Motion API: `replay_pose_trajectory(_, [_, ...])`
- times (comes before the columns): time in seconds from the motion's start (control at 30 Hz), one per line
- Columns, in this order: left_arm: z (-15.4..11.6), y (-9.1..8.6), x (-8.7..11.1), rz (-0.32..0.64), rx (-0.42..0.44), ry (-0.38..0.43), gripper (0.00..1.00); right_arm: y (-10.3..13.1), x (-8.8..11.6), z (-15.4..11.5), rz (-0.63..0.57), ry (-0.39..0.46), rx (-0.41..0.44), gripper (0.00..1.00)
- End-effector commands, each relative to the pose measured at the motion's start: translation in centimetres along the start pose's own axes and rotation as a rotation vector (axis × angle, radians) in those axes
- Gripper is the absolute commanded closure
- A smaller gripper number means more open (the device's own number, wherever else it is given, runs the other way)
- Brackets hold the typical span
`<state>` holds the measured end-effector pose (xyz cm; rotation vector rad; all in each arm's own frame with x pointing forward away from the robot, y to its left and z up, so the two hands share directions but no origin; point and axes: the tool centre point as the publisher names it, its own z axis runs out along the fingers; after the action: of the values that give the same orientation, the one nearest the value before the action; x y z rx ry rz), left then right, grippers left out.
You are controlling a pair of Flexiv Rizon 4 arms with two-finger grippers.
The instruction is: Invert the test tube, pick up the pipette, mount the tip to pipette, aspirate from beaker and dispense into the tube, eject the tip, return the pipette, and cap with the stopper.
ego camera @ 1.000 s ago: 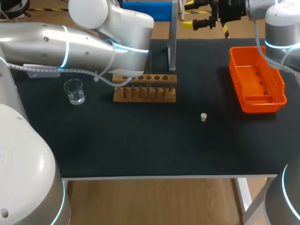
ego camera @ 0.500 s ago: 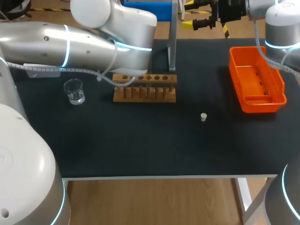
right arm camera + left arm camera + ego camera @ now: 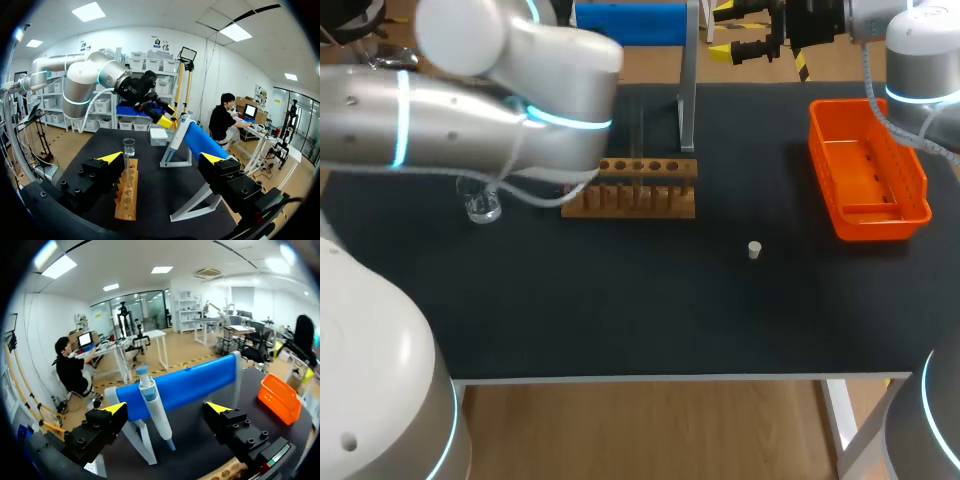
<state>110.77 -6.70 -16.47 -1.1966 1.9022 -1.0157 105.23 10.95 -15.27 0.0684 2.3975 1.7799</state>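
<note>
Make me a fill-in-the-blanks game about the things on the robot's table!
1. The tray on the table's right side is ____ in colour.
2. The rack with the row of holes is made of ____.
3. The small ____ stopper lies by itself on the dark table.
4. The left gripper is ____, with the pipette just ahead of its fingers.
Missing words: orange; wood; white; open.

clear gap to pipette point(image 3: 156, 411), rack point(image 3: 227, 473) below
</note>
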Motion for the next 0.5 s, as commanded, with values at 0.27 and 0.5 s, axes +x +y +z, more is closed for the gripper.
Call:
replay_pose_trajectory(0.27, [-6.4,1.3,1.7,0.199,0.14,0.527,0.0,0.1,0.0,-0.1,0.001,0.003,0.004,0.0])
replay_pose_trajectory(0.5, [-7.6,2.4,4.0,0.271,0.161,0.652,0.0,0.1,0.0,-0.1,0.001,0.003,0.004,0.0])
